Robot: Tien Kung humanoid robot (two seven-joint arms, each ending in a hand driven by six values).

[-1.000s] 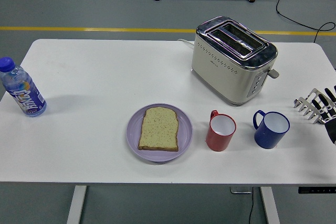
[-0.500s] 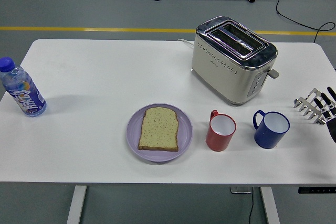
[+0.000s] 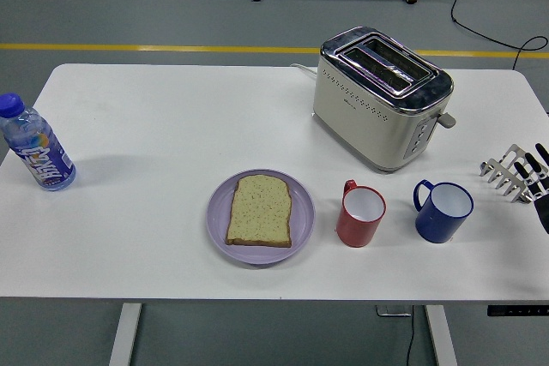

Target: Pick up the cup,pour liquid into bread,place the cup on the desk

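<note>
Our right hand point(image 3: 519, 175) sat at the table's right edge, its black fingers point(image 3: 502, 169) spread loosely and closed on nothing, pointing toward the back of the table, while our left arm was out of view. We read that pose as fitting either a hand about to reach in or one pulled clear after setting a cup down; the picture did not settle which. The cup nearest the hand was the blue one point(image 3: 443, 211), upright on the white table point(image 3: 154, 126), its handle turned away from us toward the upper left, so the open side of its body faced our fingers. Just beside it to the left stood the red cup point(image 3: 361, 216), also upright, handle at its upper left. Which of the two the task meant we could not tell, and we could not see liquid in either; the red one's inside showed white. Both stood on the desk as the task's last clause would leave a cup. Left of the red cup lay the slice of bread point(image 3: 260, 210), flat on a lilac plate point(image 3: 218, 220), close enough to the cups that a tilt over it would need only a short carry. The bread looked dry, though a small wet patch would be hard to make out. Behind the cups stood a toaster point(image 3: 380, 98), and a bottle point(image 3: 36, 145) stood far off at the left edge, well clear.
</note>
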